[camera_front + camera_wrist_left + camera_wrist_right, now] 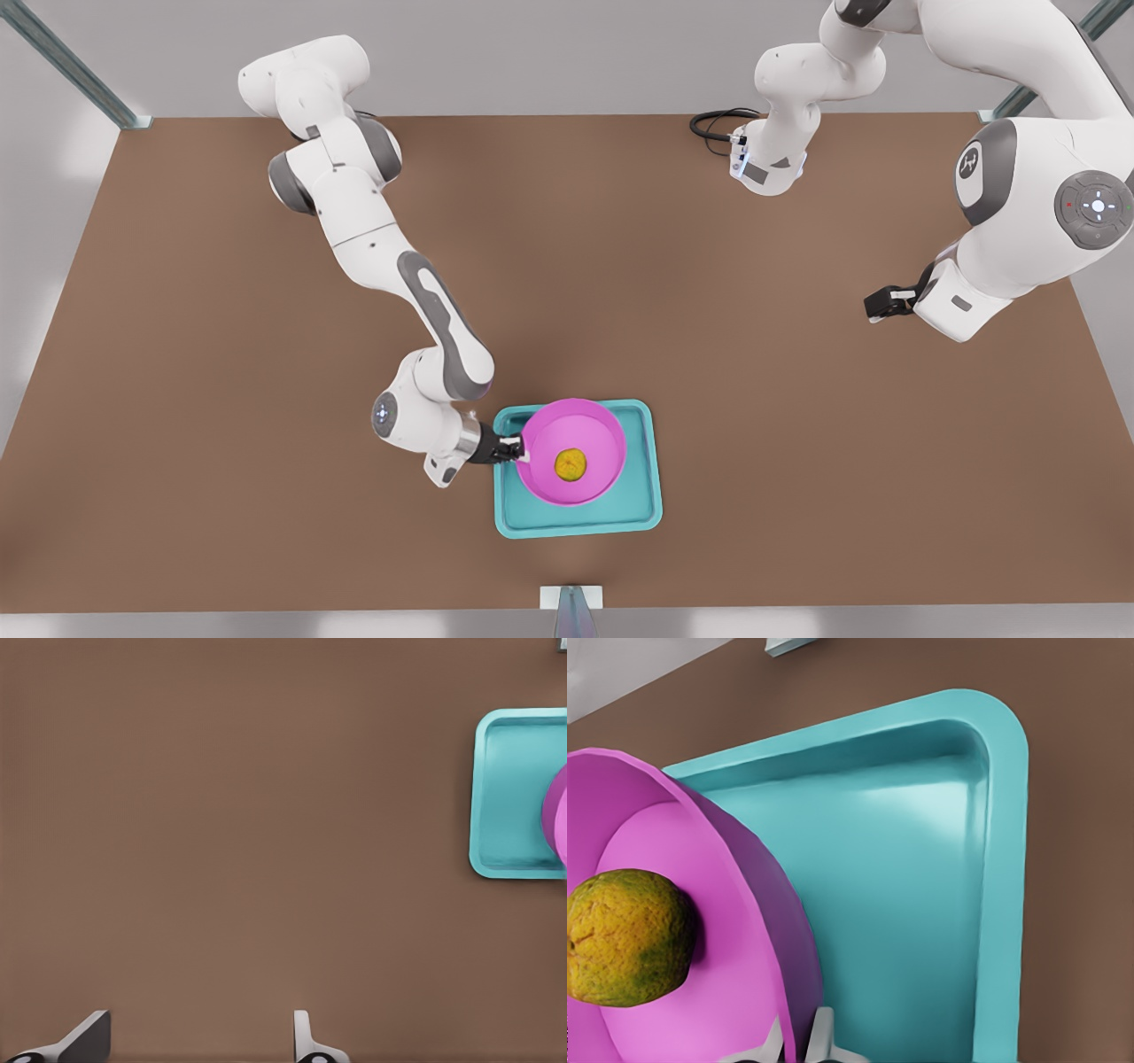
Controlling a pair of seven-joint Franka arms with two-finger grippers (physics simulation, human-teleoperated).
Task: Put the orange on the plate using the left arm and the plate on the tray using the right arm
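The pink plate (588,432) is over the teal tray (640,507), with the orange (570,463) lying on its floor. My right gripper (514,451), on the arm at the front view's left, is shut on the plate's rim. In the right wrist view, the fingers (825,1038) pinch that rim, the plate (776,904) looks tilted over the tray (912,895), and the orange (625,939) rests inside. My left gripper (884,305) waits open at the front view's right, far from the tray. The left wrist view has this gripper (197,1041) above bare table, with the tray (514,797) and the plate's edge (558,815) far off.
A brown table (221,354) carries everything. A black cable (713,124) lies at the far edge near the arm base on the front view's right. A small grey bracket (571,598) sits at the near edge below the tray. Metal struts stand at the far corners.
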